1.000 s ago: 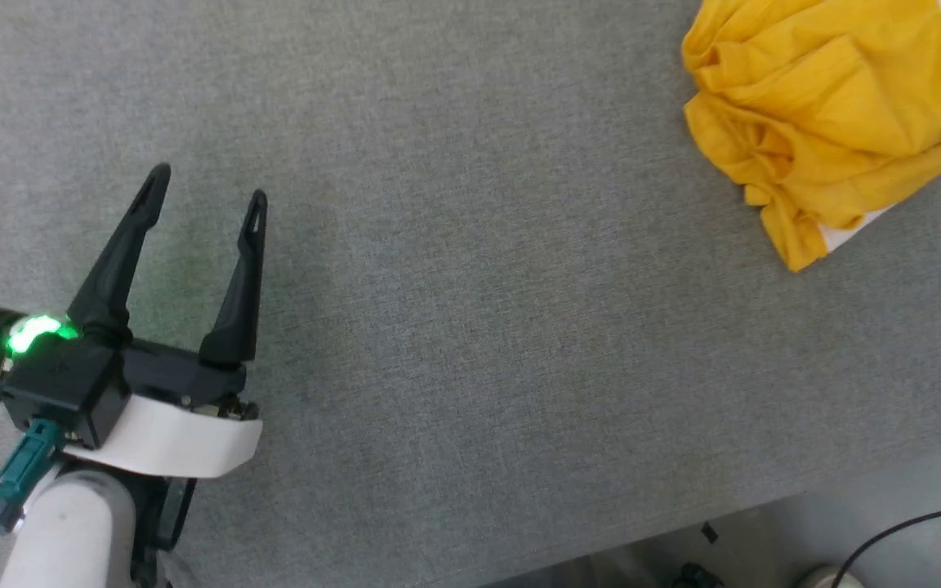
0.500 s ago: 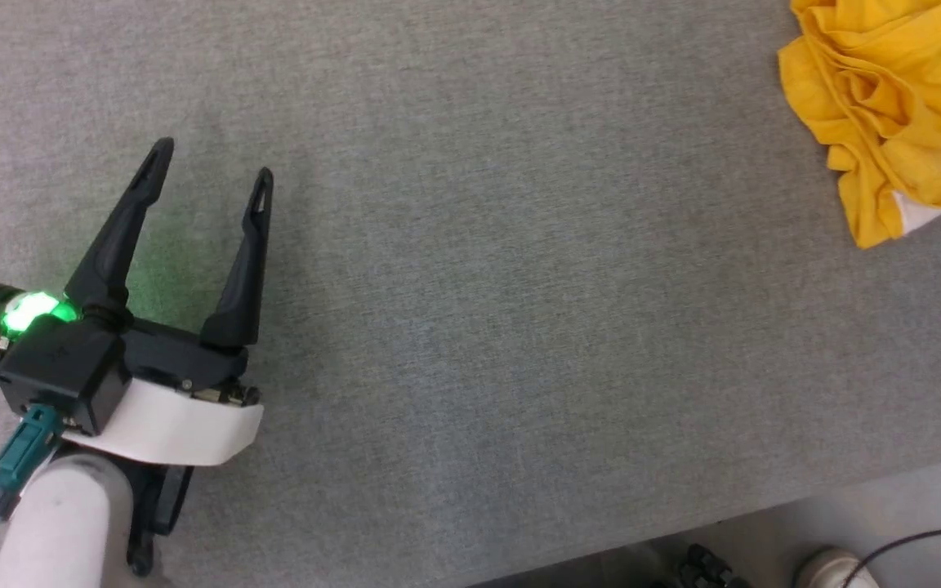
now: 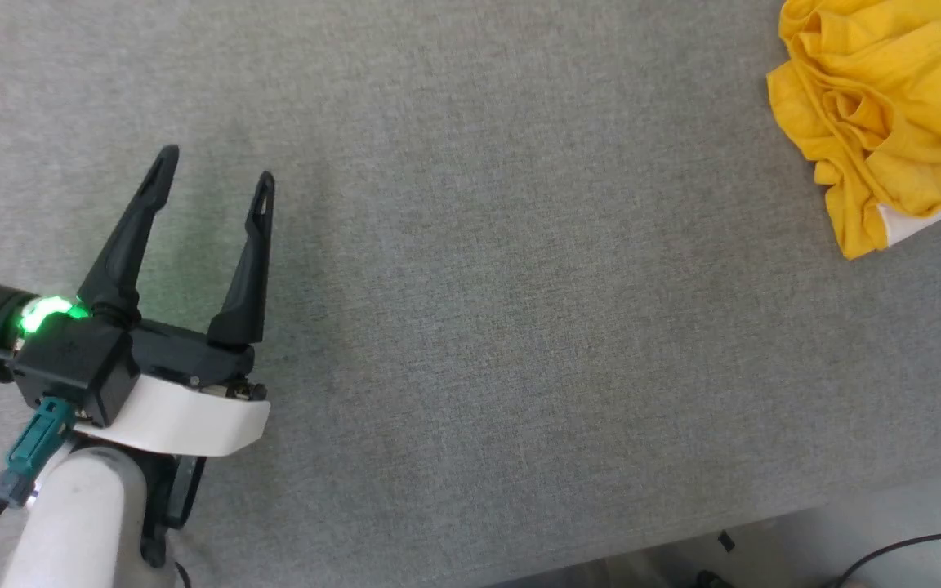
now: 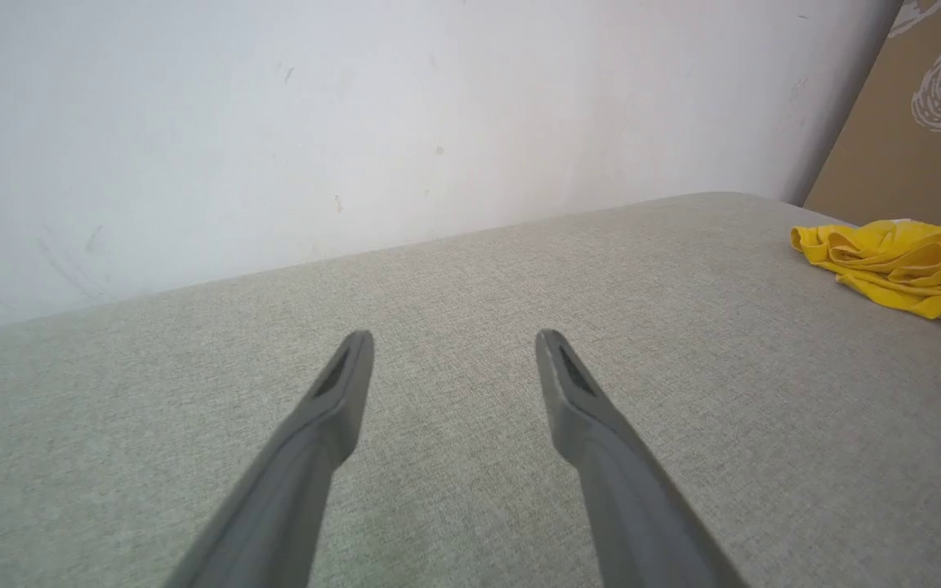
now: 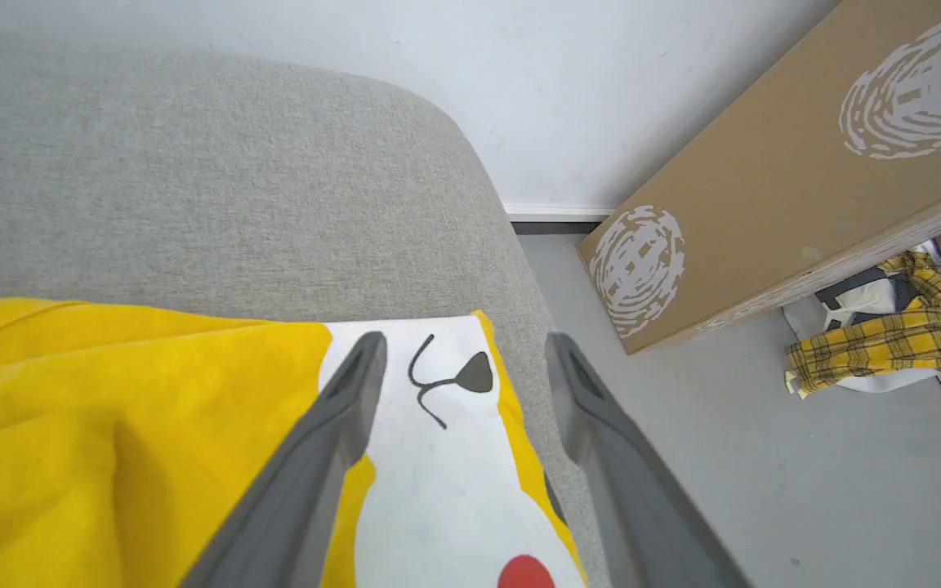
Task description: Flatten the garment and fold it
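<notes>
Hovering over the grey surface [image 3: 519, 343], the left gripper [image 3: 217, 163] holds its jaws wide and empty. Well apart from it, at the surface's right end, the garment [image 3: 887, 106] lies bunched in yellow folds; the right gripper [image 5: 464, 339] hangs over its white patch [image 5: 438, 490], jaws spread wide, gripping nothing.

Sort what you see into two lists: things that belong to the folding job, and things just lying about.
Belongs to the job: garment, yellow and crumpled; left pincer, open; right pincer, open over the garment; grey surface under it.
Lying about: cardboard box; checked yellow cloth; black cable.
</notes>
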